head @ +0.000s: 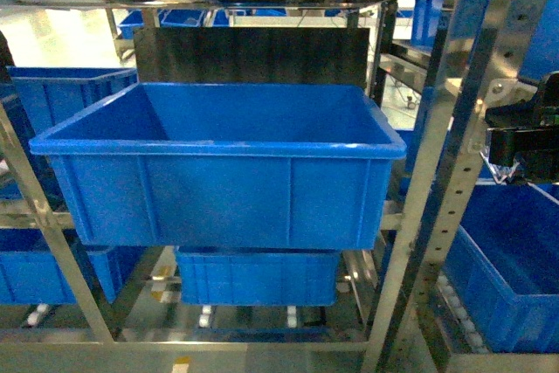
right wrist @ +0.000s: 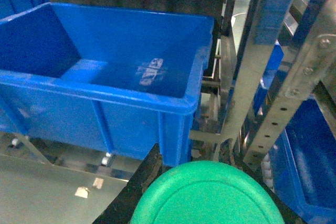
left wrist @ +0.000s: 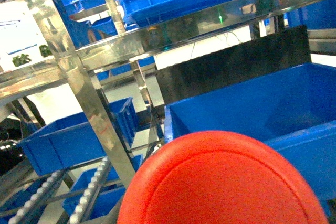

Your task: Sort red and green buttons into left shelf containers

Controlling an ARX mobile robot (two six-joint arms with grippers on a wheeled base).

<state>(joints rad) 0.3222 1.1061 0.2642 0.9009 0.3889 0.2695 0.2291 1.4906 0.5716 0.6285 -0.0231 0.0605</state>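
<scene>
A metal shelf rack [head: 454, 172] is filling the head view, its perforated uprights and cross rails framing everything else. Sitting on it in the middle is the large blue bin [head: 218, 172], deep and rectangular with a thick rim; its inside is showing blue walls and a blue floor with a pale patch on it in the right wrist view [right wrist: 105, 72]. A dark panel [head: 249, 54] is standing just behind its far rim. A smaller blue bin [head: 258, 277] is resting on the level below, and another blue bin [head: 515, 277] is lying low on the right, past the near upright. More blue bins are sitting at the far left.

The right arm [head: 524, 133] is showing as a dark mass at the right edge of the head view, to the right of the big bin. Its gripper is grasping the green button [right wrist: 207, 195], whose round cap is filling the bottom of its wrist view, near the bin's near right corner and outside it. The red button [left wrist: 226, 182] is sitting equally close under the left wrist camera, held there, with the big bin's rim [left wrist: 294, 135] just beyond it on the right. The left gripper itself is hidden behind the cap.
</scene>
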